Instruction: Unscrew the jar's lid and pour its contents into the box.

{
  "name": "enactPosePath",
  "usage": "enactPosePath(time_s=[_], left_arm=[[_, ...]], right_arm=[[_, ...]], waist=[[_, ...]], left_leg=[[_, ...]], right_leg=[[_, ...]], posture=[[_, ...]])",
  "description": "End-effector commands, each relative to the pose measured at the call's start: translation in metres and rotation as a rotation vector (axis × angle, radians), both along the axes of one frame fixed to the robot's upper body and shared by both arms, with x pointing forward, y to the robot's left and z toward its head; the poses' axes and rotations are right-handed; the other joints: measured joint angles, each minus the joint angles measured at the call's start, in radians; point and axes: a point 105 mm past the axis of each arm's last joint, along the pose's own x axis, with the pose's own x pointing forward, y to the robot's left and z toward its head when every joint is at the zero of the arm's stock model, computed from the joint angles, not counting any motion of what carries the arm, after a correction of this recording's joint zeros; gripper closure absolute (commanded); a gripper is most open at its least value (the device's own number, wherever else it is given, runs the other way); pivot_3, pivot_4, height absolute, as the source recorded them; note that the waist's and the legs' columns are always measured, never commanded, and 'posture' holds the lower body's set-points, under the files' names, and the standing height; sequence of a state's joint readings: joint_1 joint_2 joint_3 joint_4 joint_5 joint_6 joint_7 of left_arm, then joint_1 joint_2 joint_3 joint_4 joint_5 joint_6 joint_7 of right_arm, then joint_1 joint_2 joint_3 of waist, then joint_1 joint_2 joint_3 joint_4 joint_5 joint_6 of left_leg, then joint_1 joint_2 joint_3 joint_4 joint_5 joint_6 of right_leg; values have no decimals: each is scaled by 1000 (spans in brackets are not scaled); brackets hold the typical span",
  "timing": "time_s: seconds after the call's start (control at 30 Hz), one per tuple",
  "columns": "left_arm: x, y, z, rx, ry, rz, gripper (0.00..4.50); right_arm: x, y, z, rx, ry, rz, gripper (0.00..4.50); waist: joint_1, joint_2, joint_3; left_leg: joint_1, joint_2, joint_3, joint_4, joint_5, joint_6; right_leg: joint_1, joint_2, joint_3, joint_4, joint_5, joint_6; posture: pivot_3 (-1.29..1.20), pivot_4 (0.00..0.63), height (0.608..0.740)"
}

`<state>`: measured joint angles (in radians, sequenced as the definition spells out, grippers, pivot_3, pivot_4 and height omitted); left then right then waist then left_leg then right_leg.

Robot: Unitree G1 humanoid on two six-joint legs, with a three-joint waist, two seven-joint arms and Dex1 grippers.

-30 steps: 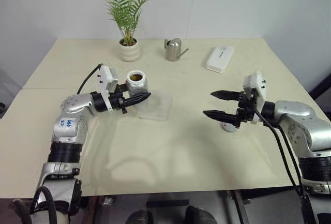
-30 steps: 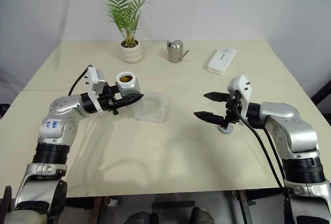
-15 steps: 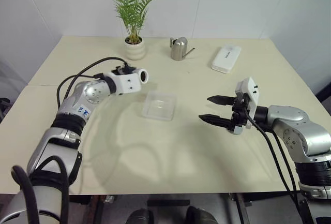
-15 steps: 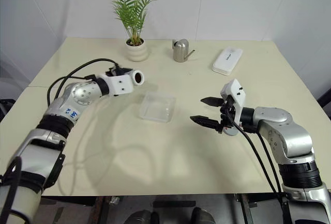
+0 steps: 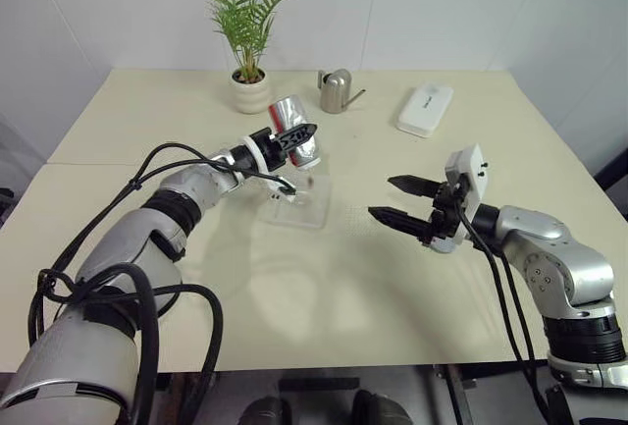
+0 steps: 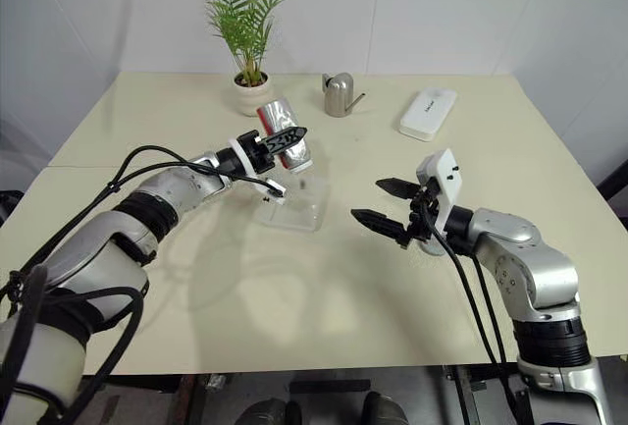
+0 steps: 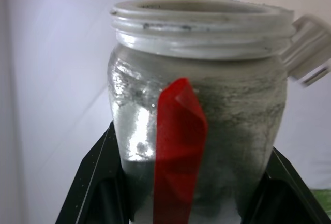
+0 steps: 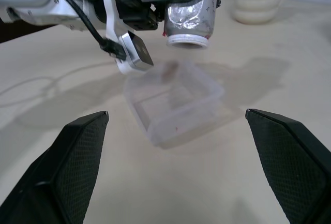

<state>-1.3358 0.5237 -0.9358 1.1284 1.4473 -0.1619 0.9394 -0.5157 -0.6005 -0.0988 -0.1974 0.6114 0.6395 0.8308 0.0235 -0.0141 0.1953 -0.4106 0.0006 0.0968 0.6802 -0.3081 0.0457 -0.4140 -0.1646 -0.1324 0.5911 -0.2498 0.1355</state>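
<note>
Jaws of the left gripper (image 5: 294,136), clamped on the open jar (image 5: 297,145), have rolled it mouth-down over the box (image 5: 294,207), so pouring is underway; right gripper (image 5: 397,200) waits wide, empty.

The table (image 5: 392,278) is seen from above and behind both arms by the two head views, facing forward and down; nearly the same scene is shared between them, slightly offset sideways. The jar (image 7: 199,105) is viewed from very close by the left wrist view, looking along the left gripper (image 5: 292,136). From low over the table, the box (image 8: 173,100) and the jar are faced by the right wrist view, between the right gripper's fingers (image 8: 77,157).
</note>
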Motion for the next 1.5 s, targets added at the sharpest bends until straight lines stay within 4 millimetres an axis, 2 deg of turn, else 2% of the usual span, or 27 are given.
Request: enactPosePath(time_s=[0.03,0.17,0.3,0.5,0.6,0.67,0.7,0.87,0.97,1.1,1.2,1.3,1.5], left_arm=[[2,3,18,-40,-42,16,2533],[4,11,19,-68,-23,36,2533],[3,17,28,-139,16,31,2533],[-2,38,44,-411,247,-14,2533],[-5,62,44,-659,477,-25,2533],[-3,81,38,-856,656,-4,2533],[-4,88,37,-906,690,-4,2533],[-10,147,12,-1389,950,-1,2533],[-19,165,-5,-1609,1084,-32,2533],[-36,178,-26,-1854,1222,-89,2533],[-49,189,-41,-2005,1241,-126,2533],[-55,192,-56,-2051,1274,-96,2533],[-62,197,-73,-2095,1314,-85,2533]], right_arm=[[-8,0,12,32,-45,5,28],[-8,-3,14,50,-47,-5,28],[-9,-3,14,63,-47,1,28],[-13,-1,11,69,-36,25,28],[-14,-2,6,46,-32,35,28],[-15,-3,5,35,-36,36,28],[-15,-4,5,33,-41,36,28],[-17,-4,3,-25,-115,40,28],[-22,1,1,-40,-138,68,28],[-31,8,-6,-58,-139,96,28],[-36,10,-10,-59,-123,102,28],[-37,11,-13,-66,-113,101,28],[-37,11,-12,-71,-115,98,28]], waist=[[0,0,0],[2,0,0],[1,0,0],[-3,0,0],[-3,0,0],[-5,0,0],[-6,0,0],[-24,0,0],[-27,0,0],[-25,0,0],[-25,-1,-1],[-24,-4,-2],[-24,-5,-3]], left_leg=[[0,0,0,0,0,0],[0,0,0,1,0,0],[0,0,0,1,0,0],[0,1,0,1,0,0],[1,1,0,1,0,0],[2,1,0,2,0,0],[2,1,1,2,0,0],[3,1,1,4,0,0],[4,1,1,4,0,0],[4,1,1,4,0,0],[5,1,0,4,0,0],[6,1,-1,4,1,-1],[6,1,-1,4,2,-2]], right_leg=[[0,0,0,0,0,0],[0,0,0,0,0,0],[0,-1,0,0,0,0],[0,-1,0,0,0,0],[0,-1,0,0,0,0],[1,-1,0,1,0,0],[1,-2,0,1,0,0],[1,-2,1,3,0,0],[2,-2,0,4,0,0],[3,-2,1,4,0,0],[4,-2,1,4,0,0],[5,-1,1,5,0,0],[5,-1,1,5,2,-2]], posture=[[0,150,740],[0,150,740],[0,150,740],[0,150,740],[0,150,740],[0,150,740],[0,150,740],[0,150,740],[0,150,740],[0,150,740],[0,150,740],[0,150,740],[0,150,740]])
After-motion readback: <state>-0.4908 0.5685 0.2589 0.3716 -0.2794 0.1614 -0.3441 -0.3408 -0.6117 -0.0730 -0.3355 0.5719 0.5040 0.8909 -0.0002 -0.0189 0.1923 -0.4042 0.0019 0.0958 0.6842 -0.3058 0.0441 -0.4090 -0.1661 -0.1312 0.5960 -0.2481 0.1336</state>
